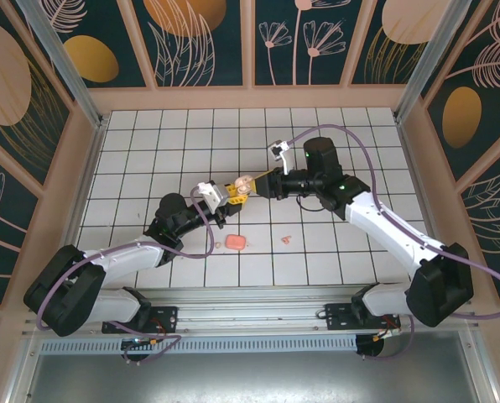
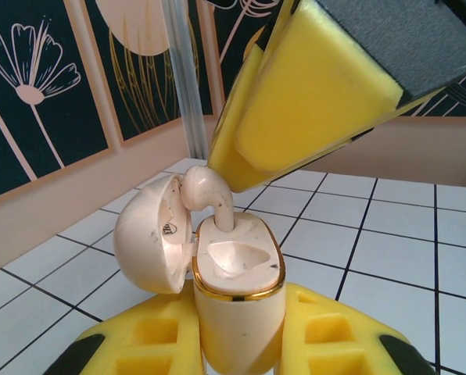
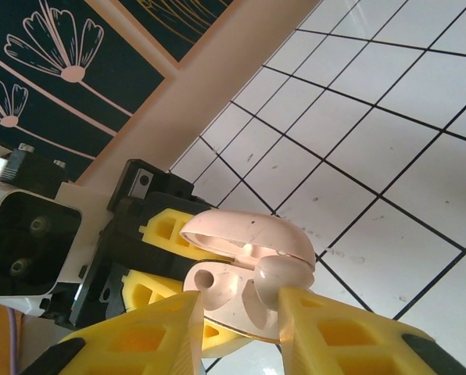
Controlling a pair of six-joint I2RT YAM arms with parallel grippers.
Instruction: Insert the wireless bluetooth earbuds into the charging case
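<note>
The charging case [image 2: 237,273], a cream pod with a gold rim, stands upright with its lid [image 2: 151,234] swung open to the left. My left gripper [image 2: 237,340] is shut on its body. One earbud [image 2: 209,195] stands with its stem in one of the case's sockets. In the right wrist view its head [image 3: 284,277] touches the right finger of my right gripper [image 3: 241,312], whose jaws stand apart, the left finger clear of the earbud. From above, both grippers meet at the case [image 1: 244,182] over mid-table. A second earbud [image 1: 285,239] lies on the tiles.
A salmon-pink rounded-square piece [image 1: 236,243] lies on the white grid tiles just left of the loose earbud, below the two grippers. Patterned walls with a beige ledge [image 1: 250,96] enclose the table on three sides.
</note>
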